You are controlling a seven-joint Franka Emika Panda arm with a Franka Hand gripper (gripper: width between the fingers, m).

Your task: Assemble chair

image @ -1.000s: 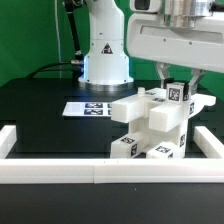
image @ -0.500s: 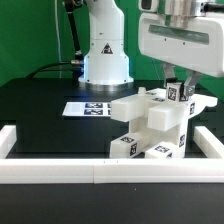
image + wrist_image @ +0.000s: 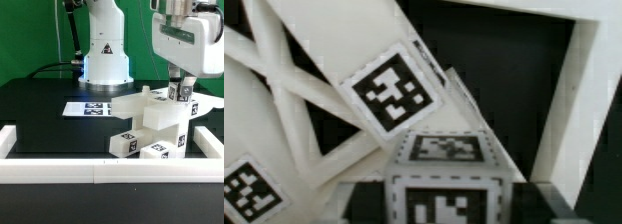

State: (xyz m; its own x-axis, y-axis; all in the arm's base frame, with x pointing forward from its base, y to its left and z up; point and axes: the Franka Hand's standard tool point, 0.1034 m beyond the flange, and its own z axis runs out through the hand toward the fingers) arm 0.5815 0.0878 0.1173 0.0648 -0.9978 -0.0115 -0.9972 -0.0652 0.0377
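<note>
Arm base (image 3: 105,58) is standing at the rear, with the links running up out of frame. Wrist (image 3: 188,35) is hanging on the exterior view's right, pointing straight down. Gripper (image 3: 180,92): fingers (image 3: 172,88) are sitting partway apart, clamping a tagged part of the chair (image 3: 150,118).

Chair (image 3: 393,90) is overrunning the left, top and bottom edges of the wrist view, blurring closest to the fingers (image 3: 173,92). Gripper (image 3: 181,96) housing is being cropped above them; the tag between them is showing too small to read.
</note>
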